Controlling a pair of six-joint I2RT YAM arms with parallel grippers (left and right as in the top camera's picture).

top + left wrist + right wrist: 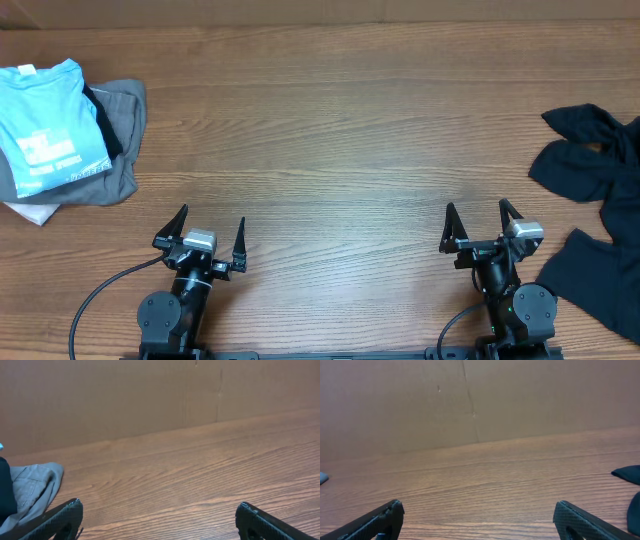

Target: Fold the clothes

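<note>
On the wooden table (340, 130) the black clothes (582, 160) lie crumpled at the right edge, so the right gripper (478, 215), wide apart and empty like the left gripper (212, 222), should pinch one single hem, not a bunch.

Table (340, 130) there, wood-grain, smooth with a soft sheen. The clothes (590, 170): black cloth, matt and limp. Blue t-shirt (50, 120) looks smooth-knit, grey garment (125, 110) a coarser weave. Left gripper (212, 214) and right gripper (477, 206): matt black, finely textured.
</note>
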